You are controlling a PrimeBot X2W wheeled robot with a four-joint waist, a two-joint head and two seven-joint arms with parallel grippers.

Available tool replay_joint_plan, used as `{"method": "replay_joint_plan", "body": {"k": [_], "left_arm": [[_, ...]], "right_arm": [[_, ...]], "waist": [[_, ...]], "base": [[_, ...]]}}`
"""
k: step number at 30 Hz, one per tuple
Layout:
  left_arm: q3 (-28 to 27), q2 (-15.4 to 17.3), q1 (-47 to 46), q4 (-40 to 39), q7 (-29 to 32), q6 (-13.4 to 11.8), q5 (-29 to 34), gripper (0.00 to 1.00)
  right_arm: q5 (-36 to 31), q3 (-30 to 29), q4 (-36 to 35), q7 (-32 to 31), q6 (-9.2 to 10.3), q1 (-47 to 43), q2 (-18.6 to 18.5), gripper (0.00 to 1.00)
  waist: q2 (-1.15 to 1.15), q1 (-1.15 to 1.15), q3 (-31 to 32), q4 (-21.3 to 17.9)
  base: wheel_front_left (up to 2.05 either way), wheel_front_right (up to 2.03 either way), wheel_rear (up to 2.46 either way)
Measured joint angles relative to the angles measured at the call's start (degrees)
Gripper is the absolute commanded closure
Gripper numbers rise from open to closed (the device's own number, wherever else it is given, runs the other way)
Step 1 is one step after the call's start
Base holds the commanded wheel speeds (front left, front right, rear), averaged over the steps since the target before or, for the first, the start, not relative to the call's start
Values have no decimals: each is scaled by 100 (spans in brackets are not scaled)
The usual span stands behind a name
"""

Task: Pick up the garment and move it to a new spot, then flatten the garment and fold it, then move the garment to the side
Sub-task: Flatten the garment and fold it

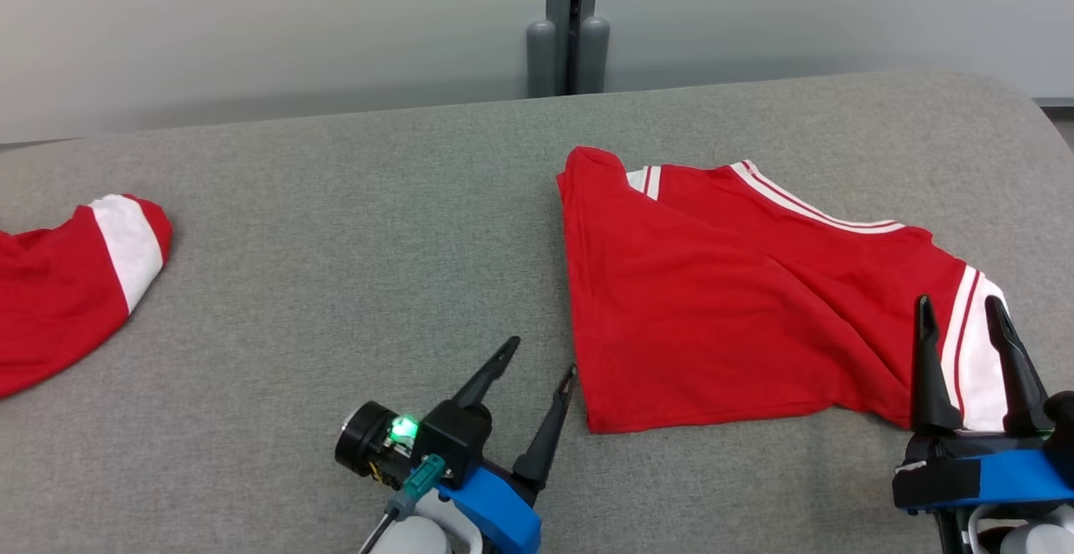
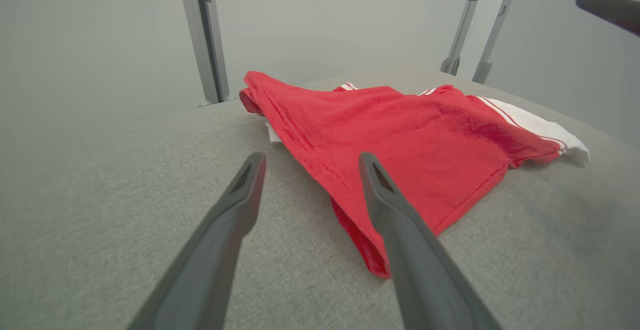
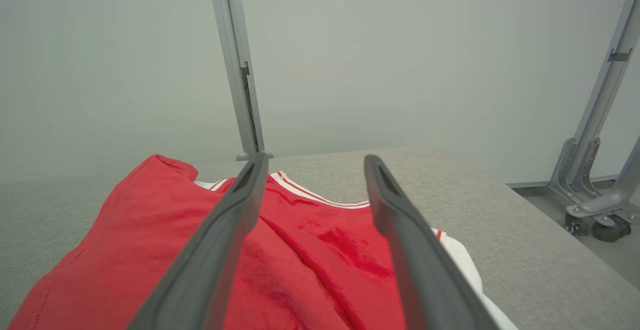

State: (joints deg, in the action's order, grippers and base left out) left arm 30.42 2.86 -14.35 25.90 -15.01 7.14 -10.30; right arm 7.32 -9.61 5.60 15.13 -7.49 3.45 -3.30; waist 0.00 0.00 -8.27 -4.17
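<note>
The garment [image 1: 722,302] is a red shirt with white stripes, lying folded on the grey table [image 1: 352,227] at centre right. My left gripper [image 1: 541,357] is open just off the garment's near left corner, with its right fingertip close to the hem. In the left wrist view that garment [image 2: 400,130] lies ahead, its near corner beside the right finger [image 2: 395,210]. My right gripper [image 1: 961,306] is open above the garment's near right end, over the white-striped sleeve. The right wrist view looks level across the table, with the red cloth [image 3: 310,250] low between and left of the two fingers.
A second red and white garment [image 1: 67,285] lies at the table's far left edge. Grey posts [image 1: 570,25] stand behind the table against a pale wall. A wheeled frame foot [image 3: 595,210] stands on the floor off the table's right end.
</note>
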Motion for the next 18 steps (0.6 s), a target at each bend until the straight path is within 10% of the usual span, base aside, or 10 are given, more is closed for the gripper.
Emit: {"method": "replay_joint_plan", "body": {"k": [18], "left_arm": [[1162,0,-700,1517,0,30,-427,0]], "right_arm": [[144,19,54,0,0,309,8,0]], "waist": [[0,0,-427,-519]], "base": [[0,0,0]]}}
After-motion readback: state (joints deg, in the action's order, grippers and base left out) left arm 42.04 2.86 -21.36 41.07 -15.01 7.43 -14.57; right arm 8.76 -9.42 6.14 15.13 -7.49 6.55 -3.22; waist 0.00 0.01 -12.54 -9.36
